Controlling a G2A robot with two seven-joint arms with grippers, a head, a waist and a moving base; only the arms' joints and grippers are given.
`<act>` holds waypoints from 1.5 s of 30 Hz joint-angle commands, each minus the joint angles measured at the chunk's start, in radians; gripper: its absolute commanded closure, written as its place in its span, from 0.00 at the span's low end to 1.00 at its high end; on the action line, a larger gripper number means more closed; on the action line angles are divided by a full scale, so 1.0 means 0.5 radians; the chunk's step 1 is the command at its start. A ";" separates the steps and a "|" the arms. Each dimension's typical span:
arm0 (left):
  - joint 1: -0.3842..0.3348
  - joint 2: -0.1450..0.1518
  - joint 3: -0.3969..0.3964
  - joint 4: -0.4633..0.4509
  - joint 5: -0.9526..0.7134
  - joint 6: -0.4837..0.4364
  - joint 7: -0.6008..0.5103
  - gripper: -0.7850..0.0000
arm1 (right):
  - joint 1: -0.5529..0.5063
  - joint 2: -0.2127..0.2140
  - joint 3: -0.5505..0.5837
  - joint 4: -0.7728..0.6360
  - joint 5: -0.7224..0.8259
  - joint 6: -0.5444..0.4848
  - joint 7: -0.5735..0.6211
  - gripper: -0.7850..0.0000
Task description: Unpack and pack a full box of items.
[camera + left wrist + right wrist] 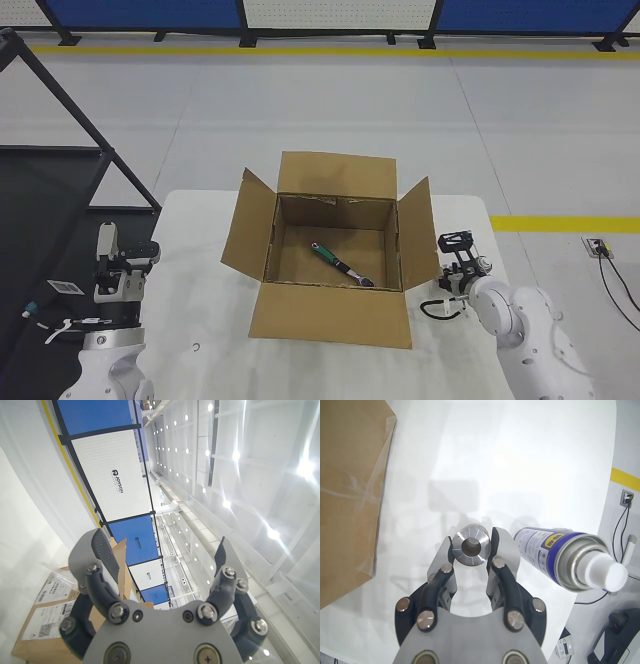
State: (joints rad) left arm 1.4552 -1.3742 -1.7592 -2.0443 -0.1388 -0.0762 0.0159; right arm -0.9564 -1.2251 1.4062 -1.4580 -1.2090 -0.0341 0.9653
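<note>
An open cardboard box stands mid-table with all flaps spread; a ratchet wrench with a green handle lies on its floor. My right gripper sits just off the box's right flap and is shut on a short hollow metal cylinder held upright; whether the cylinder touches the table I cannot tell. A blue spray can with a white cap stands right beside that gripper. My left gripper is open and holds nothing. It points up toward the ceiling, left of the box, seen from above at gripper.
The white table has bare room on both sides of the box. A black frame and dark stand lie off the table's left edge. Cables and a wall socket are on the floor at the right.
</note>
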 commanded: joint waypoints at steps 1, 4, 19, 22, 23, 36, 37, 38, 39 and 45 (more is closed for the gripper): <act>0.000 0.000 0.000 0.000 0.000 0.000 0.000 0.00 | 0.004 0.001 -0.003 0.004 0.003 0.000 0.003 1.00; 0.000 0.000 0.000 0.000 0.000 0.000 0.000 0.00 | 0.012 0.001 -0.007 0.012 0.008 0.001 0.008 1.00; 0.000 0.000 0.000 0.000 0.000 0.000 0.000 0.00 | 0.044 0.008 -0.014 0.047 0.039 -0.008 0.013 0.69; 0.000 0.000 0.000 0.000 0.000 0.000 0.000 0.00 | 0.045 0.010 -0.012 0.053 0.045 -0.014 0.013 0.65; 0.000 0.000 0.000 0.000 0.000 0.000 0.000 0.00 | 0.045 0.011 -0.009 0.055 0.048 -0.013 0.012 0.65; 0.000 0.000 0.000 0.000 0.000 0.000 0.000 0.00 | 0.036 0.025 0.016 0.043 0.064 -0.023 0.008 0.44; 0.000 0.000 0.000 0.000 0.000 0.000 0.000 0.00 | 0.032 0.027 0.023 0.028 0.066 -0.021 0.005 0.44; 0.000 0.000 0.000 0.000 0.000 0.000 0.000 0.00 | 0.023 0.028 0.030 0.008 0.070 -0.021 0.004 0.44; 0.000 0.000 0.000 0.000 0.000 0.000 0.000 0.00 | 0.012 0.031 0.038 -0.015 0.073 -0.020 0.005 0.43; 0.000 0.000 0.000 0.000 0.000 0.000 0.000 0.00 | -0.091 0.045 0.102 -0.193 0.090 -0.009 -0.003 0.40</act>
State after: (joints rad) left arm 1.4552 -1.3742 -1.7592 -2.0443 -0.1388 -0.0762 0.0159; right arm -0.9913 -1.2039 1.4509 -1.5357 -1.1659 -0.0389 0.9656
